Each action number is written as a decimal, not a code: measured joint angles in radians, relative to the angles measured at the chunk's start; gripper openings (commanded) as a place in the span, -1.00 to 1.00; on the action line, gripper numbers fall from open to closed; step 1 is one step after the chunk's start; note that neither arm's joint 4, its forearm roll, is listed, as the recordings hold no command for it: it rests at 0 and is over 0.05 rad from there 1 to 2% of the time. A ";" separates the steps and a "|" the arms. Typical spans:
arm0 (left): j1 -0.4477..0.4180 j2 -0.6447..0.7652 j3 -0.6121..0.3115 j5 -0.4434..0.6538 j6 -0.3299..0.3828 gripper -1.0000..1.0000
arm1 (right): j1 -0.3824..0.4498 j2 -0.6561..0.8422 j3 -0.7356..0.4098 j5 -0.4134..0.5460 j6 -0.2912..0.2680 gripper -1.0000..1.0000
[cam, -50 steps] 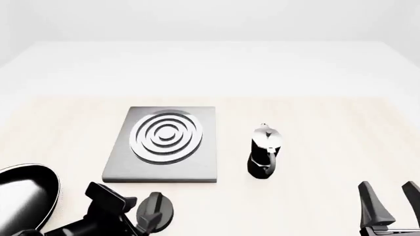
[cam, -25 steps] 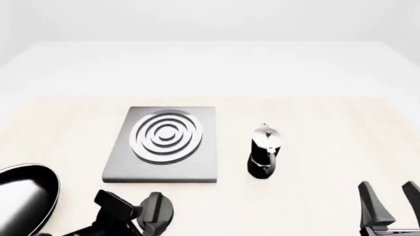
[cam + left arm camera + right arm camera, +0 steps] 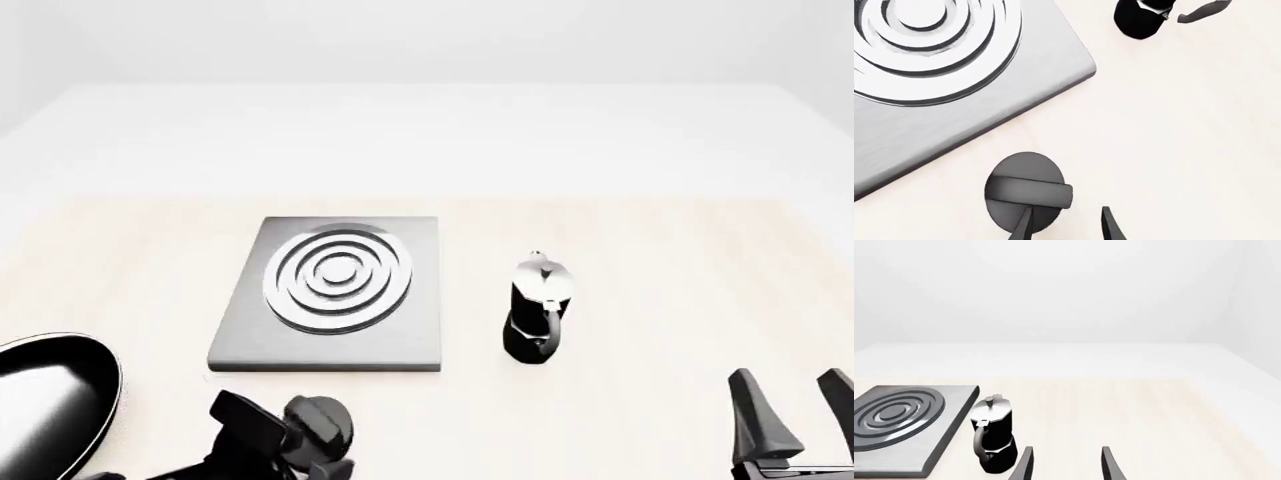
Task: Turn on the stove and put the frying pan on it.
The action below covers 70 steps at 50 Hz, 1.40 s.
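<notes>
Left gripper [image 3: 287, 445] sits nearest, spread open over the black oval knob [image 3: 1025, 191], one finger on its edge, not gripping. Right gripper [image 3: 790, 415] released, idle. Step looks like knob turn; open finger already pushing the ridge round; next needs to keep turning it until the burner lights. Glossy black frying pan [image 3: 47, 395] waits far left; brushed-grey stove slab [image 3: 334, 292] just beyond the knob, small black-and-silver moka pot [image 3: 537, 305] to its right

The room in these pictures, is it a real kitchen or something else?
Probably a computer-rendered mock kitchen bench, not a real room. A bare pale table sits among blank white walls, holding only a stove, a moka pot, a frying pan and a separate knob.
</notes>
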 measured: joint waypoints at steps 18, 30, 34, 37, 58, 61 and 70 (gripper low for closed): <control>-0.045 0.018 -0.018 0.029 -0.020 1.00 | 0.000 0.000 0.000 0.000 0.000 1.00; 0.047 -0.109 0.028 0.121 0.031 1.00 | 0.000 0.000 0.000 0.000 0.000 1.00; 0.095 -0.215 0.045 0.208 0.058 1.00 | 0.000 0.000 0.000 0.000 0.000 1.00; 0.131 -0.317 0.048 0.302 0.077 1.00 | 0.000 0.000 0.000 0.000 0.000 1.00; 0.389 -0.920 -0.117 0.971 0.248 1.00 | 0.000 0.000 0.000 0.000 0.000 1.00; 0.425 -0.948 -0.172 1.018 0.283 1.00 | 0.000 0.000 0.000 0.000 0.000 1.00; 0.494 -0.973 -0.340 1.113 0.378 1.00 | 0.000 0.000 0.000 0.000 0.000 1.00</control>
